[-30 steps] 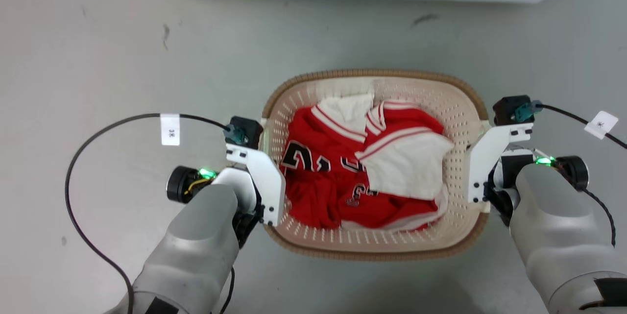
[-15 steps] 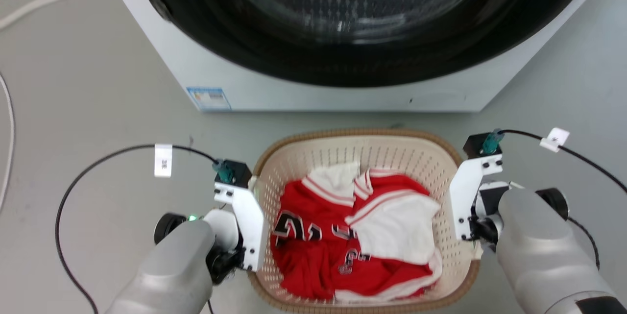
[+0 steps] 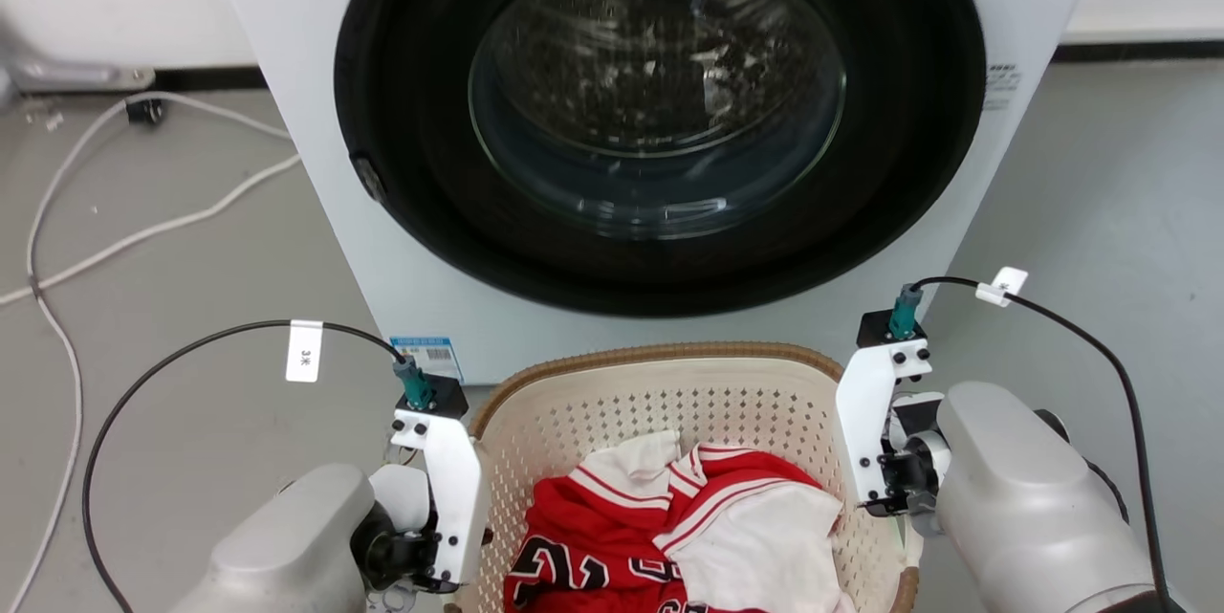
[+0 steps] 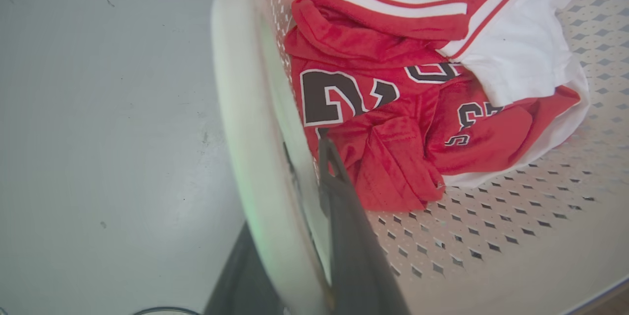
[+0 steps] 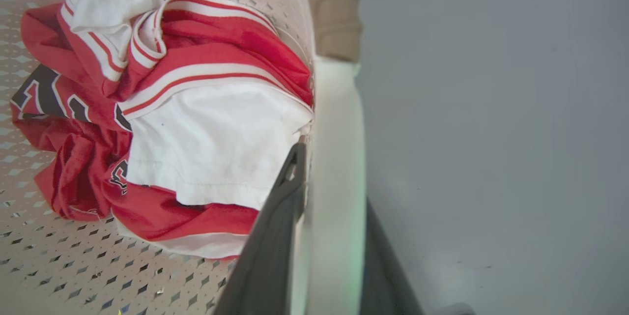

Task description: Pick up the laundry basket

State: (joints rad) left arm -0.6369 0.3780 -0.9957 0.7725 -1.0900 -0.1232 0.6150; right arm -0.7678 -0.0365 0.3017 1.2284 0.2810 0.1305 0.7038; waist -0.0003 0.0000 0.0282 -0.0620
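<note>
The laundry basket (image 3: 660, 357), cream perforated plastic with a brown woven rim, sits low in the head view between my two arms. It holds a crumpled red and white jersey (image 3: 669, 546). My left gripper (image 4: 290, 192) is shut on the basket's white left handle (image 4: 245, 108), one dark finger inside the wall and one outside. My right gripper (image 5: 334, 192) is shut the same way on the right handle (image 5: 339, 123). In the head view, the wrist mounts hide the fingers of the left gripper (image 3: 426, 551) and the right gripper (image 3: 894, 489).
A white front-loading washing machine (image 3: 956, 211) with a dark round glass door stands directly behind the basket. Pale cables (image 3: 143, 230) trail across the grey floor at the left. Black cables loop from both wrists.
The head camera has swung upward: the washing machine door now shows in full and the basket sits lower in the picture. Both grippers stay clamped on the basket's handles.
</note>
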